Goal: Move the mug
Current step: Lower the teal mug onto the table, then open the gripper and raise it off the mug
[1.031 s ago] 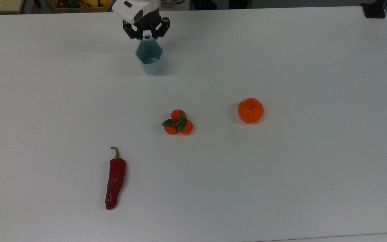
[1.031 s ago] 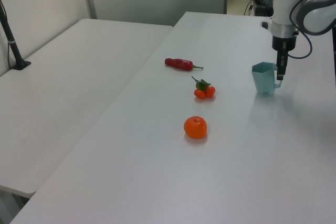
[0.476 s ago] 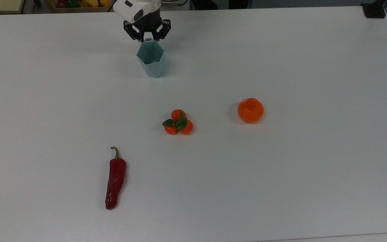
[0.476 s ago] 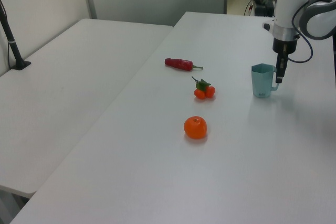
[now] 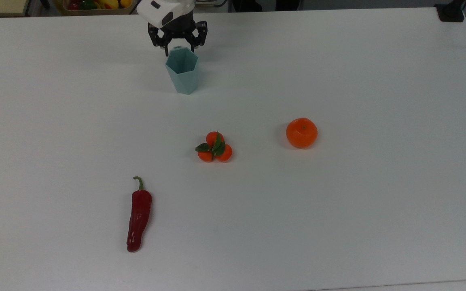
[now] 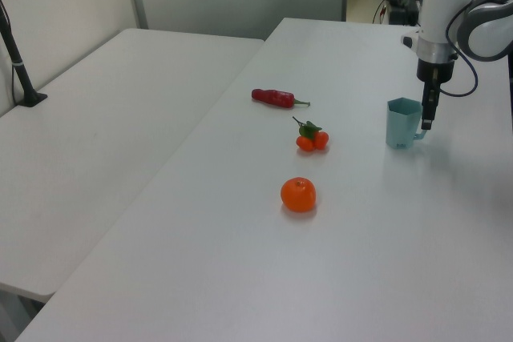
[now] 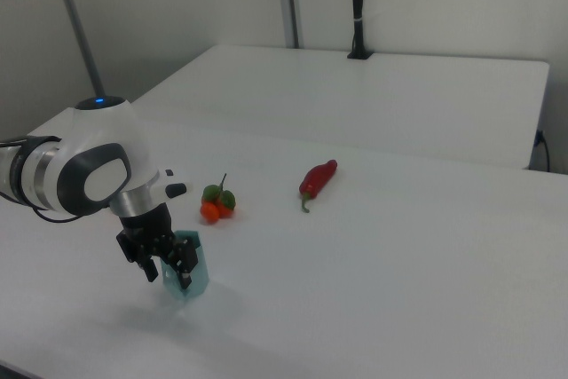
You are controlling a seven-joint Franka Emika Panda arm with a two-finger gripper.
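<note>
the mug (image 5: 182,71) stands upright on the table (image 5: 338,202), directly in front of the hand (image 5: 177,45) in the top view. the hand is opening at the mug's handle tab.

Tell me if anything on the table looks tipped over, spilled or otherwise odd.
Nothing stands out. The mug stands upright with the hand at its handle side. The orange, the cluster of small oranges and the red pepper lie apart on the table, with no spill.

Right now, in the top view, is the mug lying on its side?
No, the mug stands upright on the table, its hexagonal opening facing up.
</note>
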